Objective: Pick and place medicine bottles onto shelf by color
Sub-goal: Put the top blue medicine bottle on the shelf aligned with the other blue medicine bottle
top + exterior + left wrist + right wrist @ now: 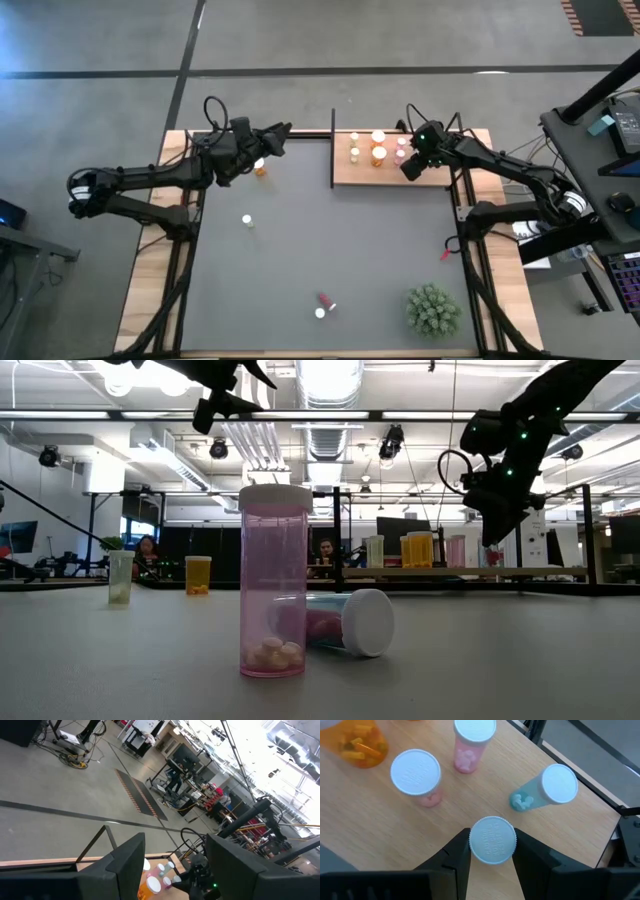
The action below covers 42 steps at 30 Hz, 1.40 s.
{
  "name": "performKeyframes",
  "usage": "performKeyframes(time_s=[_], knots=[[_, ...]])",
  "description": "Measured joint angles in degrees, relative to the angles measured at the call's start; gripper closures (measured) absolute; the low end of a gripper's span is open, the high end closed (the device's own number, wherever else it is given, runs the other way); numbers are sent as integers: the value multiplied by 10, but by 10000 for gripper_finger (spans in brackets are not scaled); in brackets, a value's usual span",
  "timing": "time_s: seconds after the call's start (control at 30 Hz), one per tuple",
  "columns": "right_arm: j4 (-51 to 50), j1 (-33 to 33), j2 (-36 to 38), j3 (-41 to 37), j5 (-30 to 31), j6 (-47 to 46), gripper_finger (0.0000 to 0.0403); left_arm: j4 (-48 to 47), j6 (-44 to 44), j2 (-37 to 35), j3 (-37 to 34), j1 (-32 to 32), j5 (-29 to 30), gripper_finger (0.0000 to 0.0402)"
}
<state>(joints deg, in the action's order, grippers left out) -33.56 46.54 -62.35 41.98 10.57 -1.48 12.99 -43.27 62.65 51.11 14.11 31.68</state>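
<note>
The left gripper hangs released above an orange bottle at the mat's far edge. Loose bottles stand mid-mat and near the front. On the bench's far side, the shelf carries several bottles; there the right gripper grasps a white-capped bottle.

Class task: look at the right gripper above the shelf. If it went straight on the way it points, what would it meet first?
The right gripper points down and holds a white-capped bottle between its fingers. Going on, that bottle's base would probably meet the shelf board first; depth is unclear.
</note>
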Motion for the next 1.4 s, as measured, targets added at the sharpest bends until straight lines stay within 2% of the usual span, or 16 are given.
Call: performKeyframes(time_s=[0.47, 0.93, 1.4], knots=[[0, 0, 0, 0, 0, 1, 280, 0, 0, 0, 0, 0, 0, 209], [-25, 0, 1, 7, 0, 1, 221, 0, -3, 0, -6, 0, 0, 209], [-51, 0, 1, 45, 0, 7, 204, 0, -15, 0, -9, 0, 0, 209]])
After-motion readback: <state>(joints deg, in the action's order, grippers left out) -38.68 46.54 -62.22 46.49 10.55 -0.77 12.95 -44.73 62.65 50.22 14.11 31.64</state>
